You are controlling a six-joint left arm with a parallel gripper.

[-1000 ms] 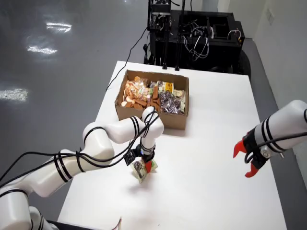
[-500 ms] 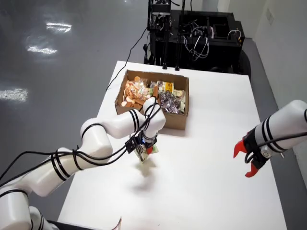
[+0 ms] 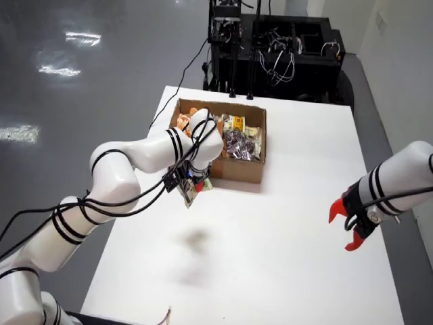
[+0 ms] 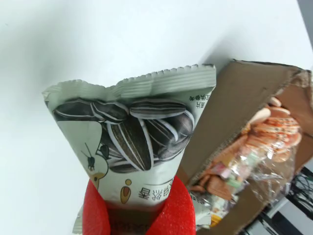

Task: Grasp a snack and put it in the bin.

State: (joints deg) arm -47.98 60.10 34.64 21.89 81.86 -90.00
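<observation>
Red fingers [image 4: 137, 215] were pinching the lower end of a seed packet [image 4: 132, 147], one pad on each side, so the packet stood up out of the grip with its crimped top edge free. Wrist view: the sunflower-seed print faced the camera and the film was creased inward at the pinch; a grip low on the pack left most of it hanging clear, which probably suited a drop into a box.

Overhead view: gripper [image 3: 191, 190] and packet [image 3: 190, 195] were held off the worktop [image 3: 304, 135], just at the near wall of the box [image 3: 238, 170], toward that wall's left corner. A soft shadow lay on the bare worktop below and nearer the camera, which fits a raised load. The packet was not yet over the opening; judged mid-carry, lift done, release not.

The box sat toward the far left part of the worktop, open-topped, already holding bagged snacks: orange biscuits [image 3: 184, 128] on the left side, darker packs [image 3: 238, 143] on the right. The wrist view showed the cardboard wall just beside the packet with the biscuits behind it.

A second arm with red fingers [image 3: 346, 227] hung idle near the right edge, well apart.
</observation>
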